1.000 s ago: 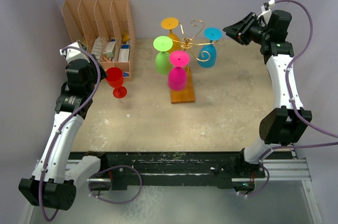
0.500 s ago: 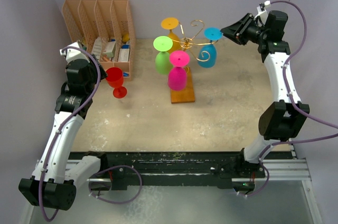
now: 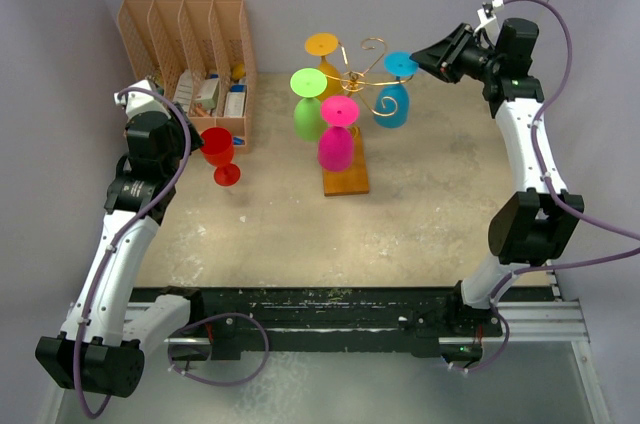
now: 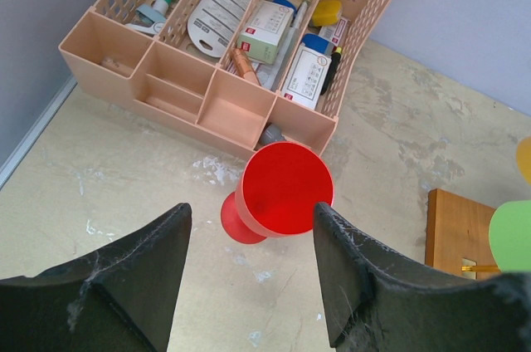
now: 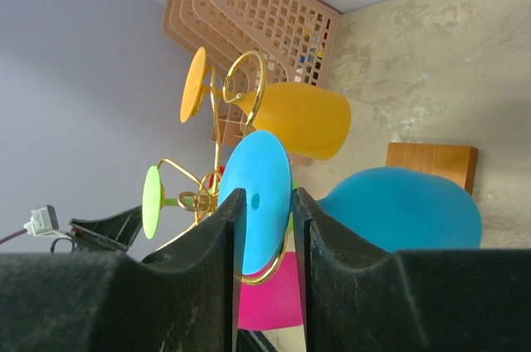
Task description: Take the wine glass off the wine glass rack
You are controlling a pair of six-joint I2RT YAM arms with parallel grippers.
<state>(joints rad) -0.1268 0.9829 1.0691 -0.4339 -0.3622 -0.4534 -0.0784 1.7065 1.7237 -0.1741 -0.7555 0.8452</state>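
Observation:
The wine glass rack, gold wire on an orange-brown wooden base, stands at centre back. A blue wine glass hangs upside down on its right arm, foot disc uppermost. My right gripper sits level with that foot. In the right wrist view the gripper is open but narrow, and the disc's edge lies between its fingertips. A red wine glass stands upright on the table. My left gripper hovers open just short of the red glass, holding nothing.
Green, pink and orange glasses also hang on the rack. A peach slotted file organizer full of small items fills the back left, right behind the red glass. Purple walls close in the back and sides.
My right gripper has moved left to the blue glass's foot, and its jaws have narrowed a little. The left arm and the red glass have not moved.

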